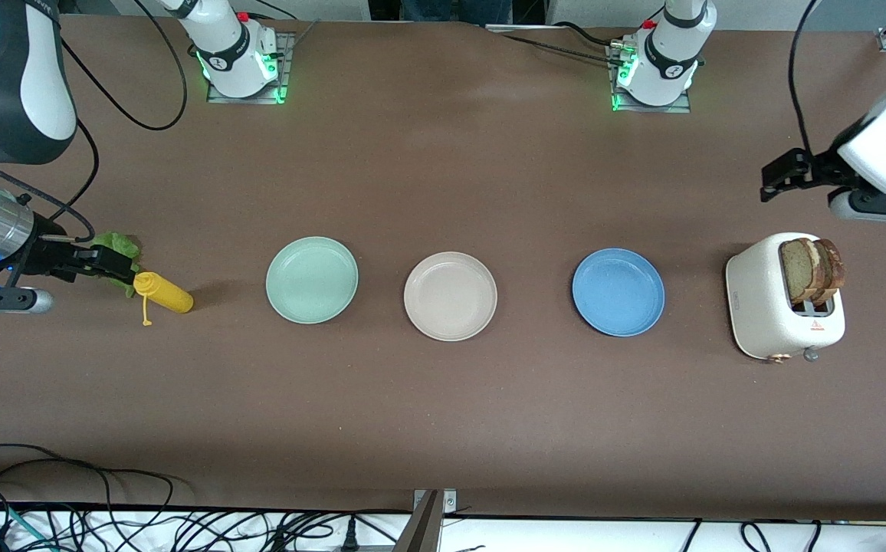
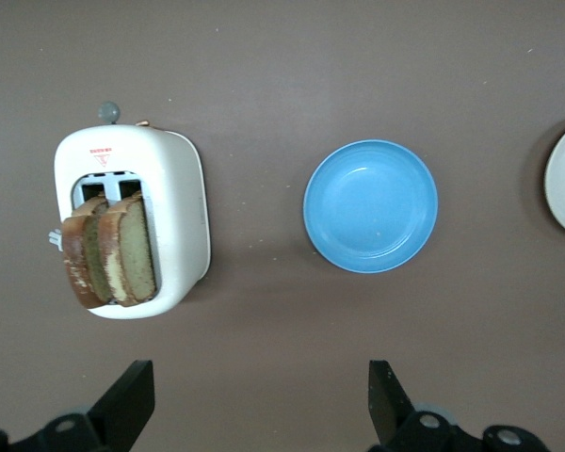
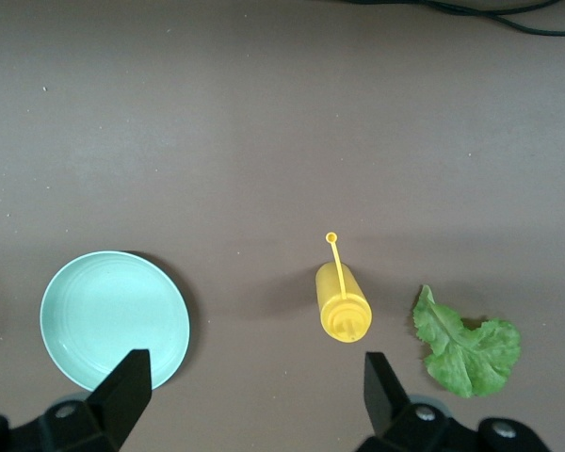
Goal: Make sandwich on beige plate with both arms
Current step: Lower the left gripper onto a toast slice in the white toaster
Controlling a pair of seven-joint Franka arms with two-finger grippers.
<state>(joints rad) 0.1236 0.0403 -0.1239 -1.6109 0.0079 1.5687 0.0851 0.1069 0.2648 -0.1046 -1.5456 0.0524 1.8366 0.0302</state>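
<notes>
Three round plates stand in a row on the brown tabletop (image 1: 443, 429), and each one holds nothing: the mint-green plate (image 1: 312, 279) toward the right arm's end, the beige plate (image 1: 450, 296) in the middle, and the blue plate (image 1: 618, 291) toward the left arm's end. Beside the blue plate, a white toaster (image 1: 785, 297) carries two bread slices (image 1: 812, 271) standing upright in its slots. The toaster has a small red mark with tiny writing, which I cannot read. A yellow squeeze bottle (image 1: 162, 292) stands upright just beside a green lettuce leaf (image 1: 121, 247).

The left pincer (image 2: 259, 407) hangs wide open and holds nothing, over the tabletop near the toaster. The right pincer (image 3: 254, 403) is also wide open and holds nothing, over the lettuce and bottle.
</notes>
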